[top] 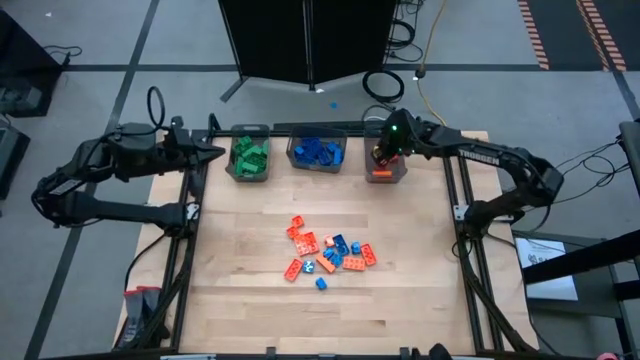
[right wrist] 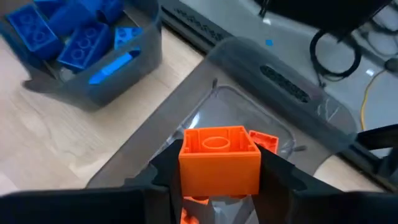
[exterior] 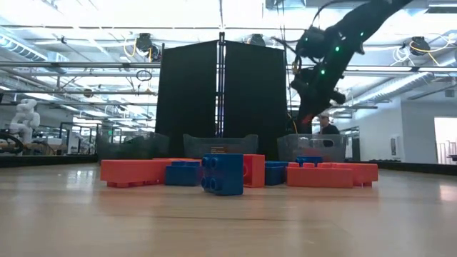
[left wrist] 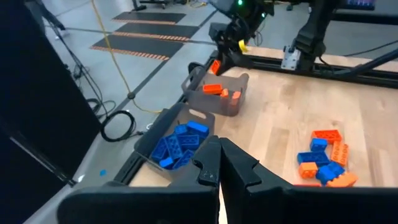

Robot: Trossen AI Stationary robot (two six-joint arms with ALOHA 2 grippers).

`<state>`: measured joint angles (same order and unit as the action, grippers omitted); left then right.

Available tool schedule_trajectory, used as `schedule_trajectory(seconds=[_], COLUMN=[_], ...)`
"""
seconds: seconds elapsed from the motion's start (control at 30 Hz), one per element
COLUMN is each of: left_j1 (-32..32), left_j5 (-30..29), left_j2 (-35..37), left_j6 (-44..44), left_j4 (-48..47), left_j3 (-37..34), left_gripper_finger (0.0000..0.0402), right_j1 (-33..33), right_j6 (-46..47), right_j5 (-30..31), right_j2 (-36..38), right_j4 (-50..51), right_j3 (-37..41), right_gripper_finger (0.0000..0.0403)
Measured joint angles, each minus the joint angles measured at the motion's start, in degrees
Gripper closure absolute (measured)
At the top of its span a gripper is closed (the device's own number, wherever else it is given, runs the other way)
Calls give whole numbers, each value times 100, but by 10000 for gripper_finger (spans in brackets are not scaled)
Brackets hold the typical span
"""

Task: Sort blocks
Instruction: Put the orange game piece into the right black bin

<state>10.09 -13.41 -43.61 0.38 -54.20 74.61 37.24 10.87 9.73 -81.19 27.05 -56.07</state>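
- the right end effector (right wrist: 219, 177) hangs above the right-hand bin (top: 385, 165) at the far edge of the table (top: 240, 300); its two fingers are clamped on one orange-red block (right wrist: 219, 158), hollow underside facing the wrist camera.
- the held block sits directly over the bin's open interior; a few orange-red blocks (left wrist: 221, 91) already lie inside this bin.
- the middle bin (top: 317, 152) holds blue blocks (right wrist: 68, 34) only; it stands just beside the right-hand bin, apart from it.
- the left-hand bin (top: 248, 155) holds green blocks (top: 250, 157).
- the three bins stand in one row along the far edge of the table.
- the unsorted blocks (top: 328, 255) lie in a loose cluster near the middle of the table, well apart from the bins; the cluster mixes orange-red and blue pieces, several touching each other.
- one blue block (top: 321, 284) lies slightly apart on the near side of the cluster.
- from table height, a blue block (exterior: 223, 173) stands in front of the orange-red ones, with the bins visible behind them.
- the left end effector (left wrist: 219, 168) waits off the table's far left corner, near the left-hand bin; its fingers are pressed together and hold nothing.
- a person (exterior: 327, 127) is visible in the room beyond the table.
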Motion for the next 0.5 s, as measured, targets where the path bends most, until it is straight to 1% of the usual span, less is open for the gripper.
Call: schedule_trajectory(seconds=[0.13, 0.17, 0.27, 0.37, 0.43, 0.5], left_j1=[0, 0, 0, 0, 0, 0], left_j5=[-109, -112, -122, -173, -175, -176], left_j2=[74, 90, 115, 122, 120, 118], left_j6=[-4, -6, -30, -151, -151, -155], left_j4=[-122, -129, -214, -267, -267, -267], left_j3=[0, 0, 0, 0, 0, 0], left_gripper_finger=[402, 402, 402, 402, 402, 402], right_j1=[102, 101, 95, 95, 95, 95], right_j6=[-84, -114, -129, -122, -120, -138], right_j5=[-263, -281, -419, -462, -551, -554], right_j2=[-377, -471, -677, -700, -660, -627], right_j4=[4, 6, 16, 134, 117, 308], right_j3=[0, 0, 0, 4, -11, -141], right_gripper_finger=[280, 271, 220, 169, 147, 133])
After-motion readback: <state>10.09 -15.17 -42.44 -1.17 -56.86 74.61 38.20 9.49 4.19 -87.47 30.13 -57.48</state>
